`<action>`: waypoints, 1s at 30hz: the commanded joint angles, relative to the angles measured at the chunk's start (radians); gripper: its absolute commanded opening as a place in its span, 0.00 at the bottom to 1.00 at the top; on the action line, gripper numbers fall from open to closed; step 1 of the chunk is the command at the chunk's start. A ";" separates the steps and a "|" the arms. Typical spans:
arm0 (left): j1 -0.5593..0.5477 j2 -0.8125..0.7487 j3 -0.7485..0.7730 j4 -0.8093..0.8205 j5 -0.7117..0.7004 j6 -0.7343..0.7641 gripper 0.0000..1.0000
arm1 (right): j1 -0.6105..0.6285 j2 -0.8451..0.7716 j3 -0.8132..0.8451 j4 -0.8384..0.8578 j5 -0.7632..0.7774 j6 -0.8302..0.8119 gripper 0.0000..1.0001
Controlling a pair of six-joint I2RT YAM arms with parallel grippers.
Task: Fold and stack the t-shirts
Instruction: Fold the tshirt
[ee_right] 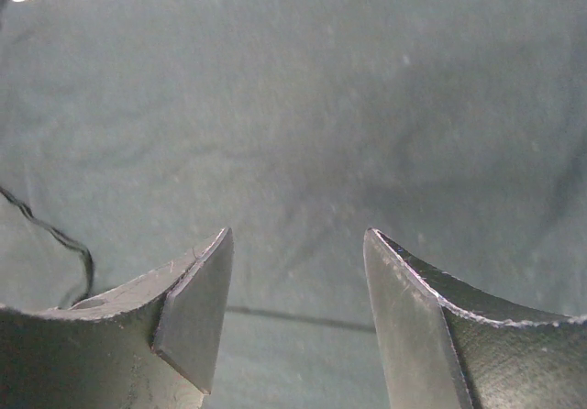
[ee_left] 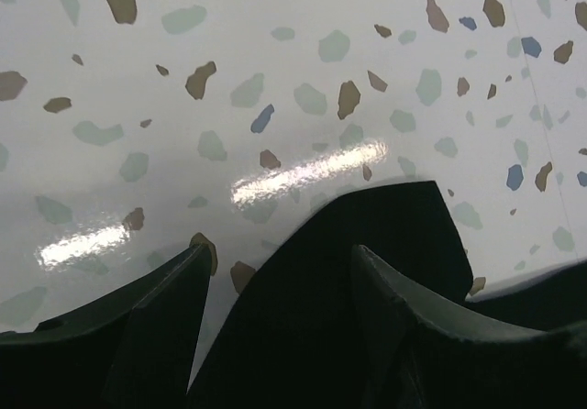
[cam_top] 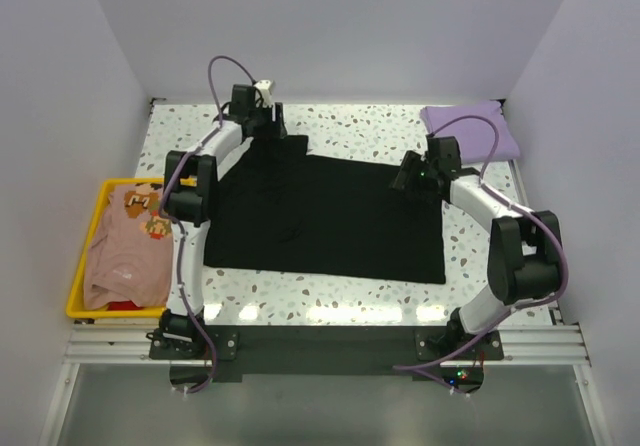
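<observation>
The large black t-shirt [cam_top: 330,216] lies spread flat on the middle of the table. My left gripper [cam_top: 268,129] is at its far left corner. In the left wrist view its jaws [ee_left: 280,253] stand open, with a point of the black cloth [ee_left: 385,226] between them. My right gripper [cam_top: 405,179] is over the shirt's far right part. In the right wrist view it is open [ee_right: 298,235] just above the black cloth [ee_right: 303,106], holding nothing. The lavender-purple t-shirt [cam_top: 470,131] lies folded at the back right corner. The peach-tan printed t-shirt [cam_top: 130,251] lies crumpled in the tray.
A yellow plastic tray [cam_top: 84,256] sits on the table's left end, with something red under the peach shirt. The speckled tabletop [cam_top: 350,121] shows around the black shirt. White walls stand on three sides.
</observation>
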State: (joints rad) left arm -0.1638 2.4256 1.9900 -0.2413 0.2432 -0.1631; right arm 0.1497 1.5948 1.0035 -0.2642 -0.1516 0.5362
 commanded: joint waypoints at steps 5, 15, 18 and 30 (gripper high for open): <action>0.003 0.020 0.020 -0.009 0.073 0.036 0.63 | 0.007 0.079 0.096 0.108 -0.025 0.021 0.63; 0.001 -0.005 0.001 0.040 0.206 0.016 0.38 | 0.039 0.134 0.127 0.149 -0.048 0.030 0.62; 0.001 -0.034 -0.005 0.088 0.229 -0.012 0.29 | 0.039 0.143 0.129 0.155 -0.026 0.030 0.62; 0.018 -0.122 -0.085 0.212 0.260 -0.073 0.17 | 0.013 0.198 0.271 -0.009 0.342 -0.015 0.62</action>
State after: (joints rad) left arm -0.1635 2.3901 1.9202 -0.1272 0.4717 -0.2096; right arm 0.1837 1.7664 1.2060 -0.2256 0.0326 0.5510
